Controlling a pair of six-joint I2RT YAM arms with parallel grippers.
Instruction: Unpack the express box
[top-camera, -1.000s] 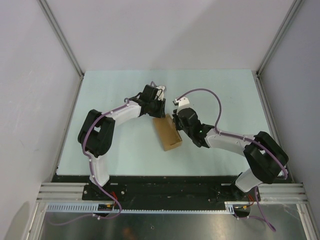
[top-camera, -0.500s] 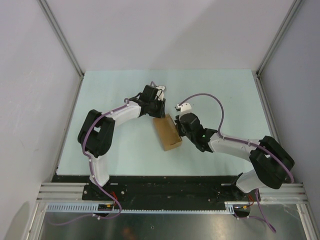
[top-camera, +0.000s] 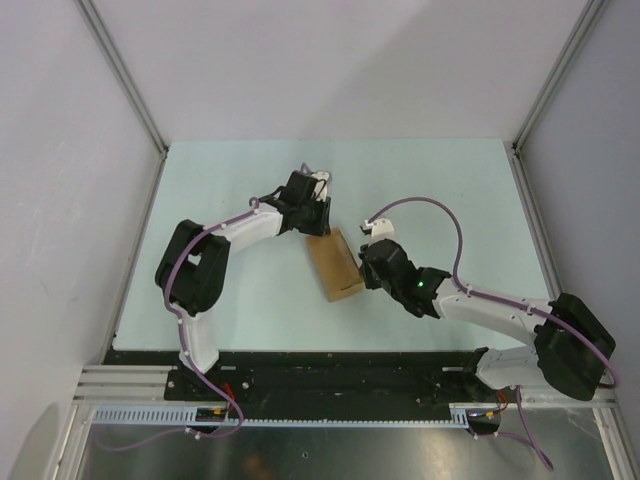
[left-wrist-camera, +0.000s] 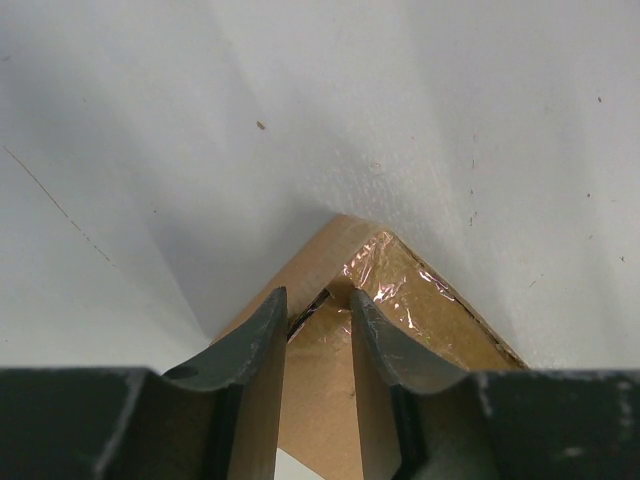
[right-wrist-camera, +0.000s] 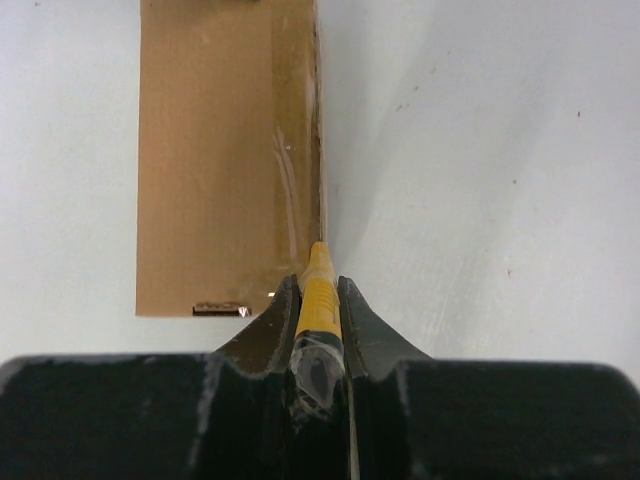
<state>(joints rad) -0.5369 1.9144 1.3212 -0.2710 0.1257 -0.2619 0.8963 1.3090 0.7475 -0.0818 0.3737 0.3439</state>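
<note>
The express box (top-camera: 333, 263), a flat brown carton, lies slantwise mid-table. My left gripper (top-camera: 317, 228) is at its far end; in the left wrist view its jaws (left-wrist-camera: 312, 298) pinch a taped corner of the box (left-wrist-camera: 410, 290). My right gripper (top-camera: 363, 264) sits against the box's right side near the front end. In the right wrist view it (right-wrist-camera: 318, 285) is shut on a yellow-and-black utility knife (right-wrist-camera: 320, 300). The knife's tip touches the right edge seam of the box (right-wrist-camera: 220, 150). The lid lies flat and closed.
The pale green table top (top-camera: 450, 190) is fenced by white walls and metal corner posts (top-camera: 128, 80). A black base rail (top-camera: 330, 370) runs along the near edge. The right arm's elbow (top-camera: 570, 345) reaches toward the right wall, trailing a purple cable.
My right gripper has slid with the knife along the box's right edge toward the near end, its elbow swinging out to the right. The left gripper and the box have stayed put.
</note>
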